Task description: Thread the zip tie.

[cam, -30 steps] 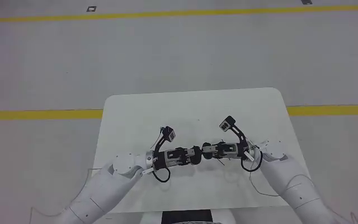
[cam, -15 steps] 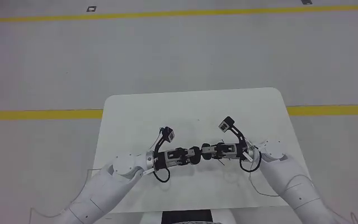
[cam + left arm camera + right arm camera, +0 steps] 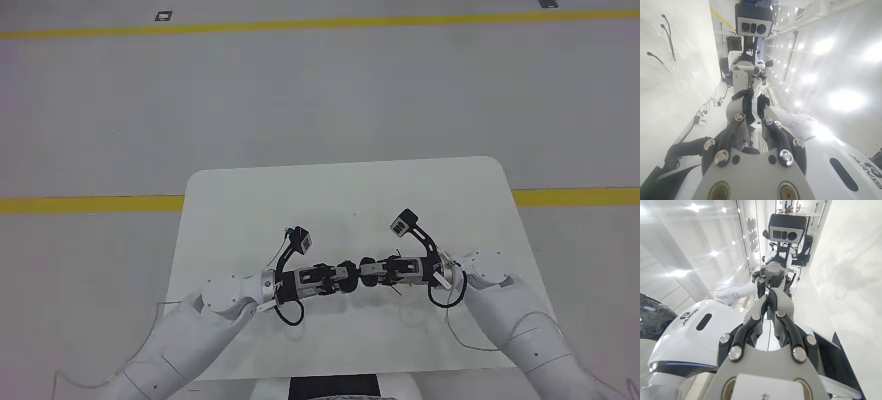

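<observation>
Edging right, left gripper (image 3: 352,272) nearly meets right gripper (image 3: 367,270); threading looks underway. Right pads (image 3: 772,300) press together; left grip cannot be told.

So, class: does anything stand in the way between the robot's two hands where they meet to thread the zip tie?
Nothing visible does. The left hand and right hand face each other tip to tip above the table, with no object between them. Three loose zip ties lie flat on the table, off to the side and out of the way.
</observation>
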Available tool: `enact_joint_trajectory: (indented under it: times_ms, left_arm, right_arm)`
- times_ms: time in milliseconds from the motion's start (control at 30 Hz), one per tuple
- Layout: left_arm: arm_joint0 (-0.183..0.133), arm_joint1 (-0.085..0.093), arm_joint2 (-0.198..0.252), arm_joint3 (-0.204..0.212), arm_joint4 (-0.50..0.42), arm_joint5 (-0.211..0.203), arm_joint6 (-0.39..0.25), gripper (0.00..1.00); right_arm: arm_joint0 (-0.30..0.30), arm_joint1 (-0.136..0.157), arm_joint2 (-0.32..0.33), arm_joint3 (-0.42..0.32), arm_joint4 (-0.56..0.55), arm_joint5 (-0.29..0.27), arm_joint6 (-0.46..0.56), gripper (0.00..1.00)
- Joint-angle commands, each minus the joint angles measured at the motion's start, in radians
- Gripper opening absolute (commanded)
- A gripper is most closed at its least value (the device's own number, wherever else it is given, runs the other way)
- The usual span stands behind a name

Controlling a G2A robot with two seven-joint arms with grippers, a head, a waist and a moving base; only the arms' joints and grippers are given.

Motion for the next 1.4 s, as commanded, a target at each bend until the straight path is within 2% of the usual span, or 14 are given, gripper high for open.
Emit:
enact_joint_trajectory:
  times_ms: [0,300,567,833,867,900,1367]
  left_arm:
    - [0.0,0.0,0.0,0.0,0.001,0.001,0.001,0.09]
    - [-0.001,0.0,0.002,0.004,0.001,0.006,0.002,0.08]
    - [-0.004,-0.001,0.004,0.011,-0.001,0.005,0.003,0.0]
    - [-0.005,-0.001,0.005,0.016,0.001,0.005,0.003,0.0]
    - [-0.005,-0.001,0.005,0.016,0.002,0.005,0.003,0.0]
    - [-0.006,-0.001,0.005,0.016,0.005,0.005,0.004,0.0]
    - [-0.001,0.003,-0.006,0.008,0.031,-0.018,0.004,0.0]
  right_arm:
    - [0.0,0.0,-0.001,0.0,-0.002,0.001,0.0,0.0]
    - [0.0,0.0,-0.003,-0.002,-0.002,-0.004,0.003,0.0]
    - [0.001,0.001,-0.005,-0.005,-0.003,-0.005,0.011,0.0]
    - [0.001,0.001,-0.006,-0.006,-0.004,-0.005,0.015,0.0]
    - [0.002,0.001,-0.006,-0.006,-0.005,-0.005,0.015,0.39]
    - [0.001,0.001,-0.005,-0.006,-0.004,-0.005,0.012,1.0]
    - [-0.014,0.008,0.045,-0.004,-0.006,-0.005,-0.013,1.0]
